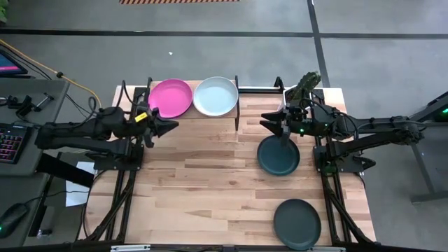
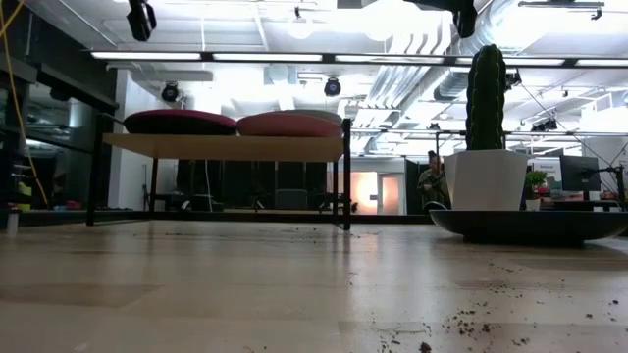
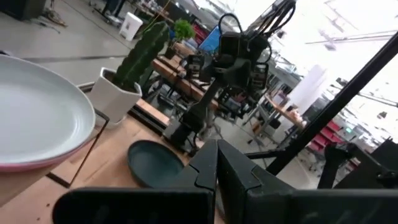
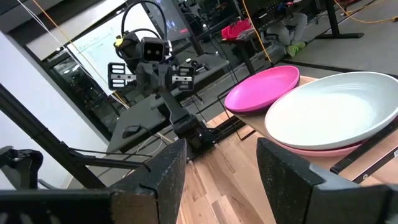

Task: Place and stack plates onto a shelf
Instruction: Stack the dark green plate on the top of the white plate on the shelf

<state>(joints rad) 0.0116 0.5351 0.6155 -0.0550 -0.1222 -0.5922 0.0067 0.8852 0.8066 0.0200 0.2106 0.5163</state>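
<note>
On the shelf (image 1: 194,114) a magenta plate (image 1: 170,97) lies beside a pale mint-white plate (image 1: 215,96), which rests on a light pink plate (image 4: 323,151). A dark teal plate (image 1: 278,155) lies flat on the tabletop, and another dark plate (image 1: 297,223) lies near the near edge. My left gripper (image 1: 171,124) is shut and hovers in front of the shelf's left half, pointing right. My right gripper (image 1: 269,120) is open and hovers between the shelf's right end and the teal plate's far rim, pointing left. The low view shows only part of each gripper, at its top edge.
A cactus in a white pot (image 1: 302,89) stands at the table's far right, right of the shelf. Soil crumbs lie scattered on the planks (image 2: 461,319). Bare wood spans the table's middle and near left (image 1: 189,196). The shelf's black frame legs (image 2: 346,176) stand on the tabletop.
</note>
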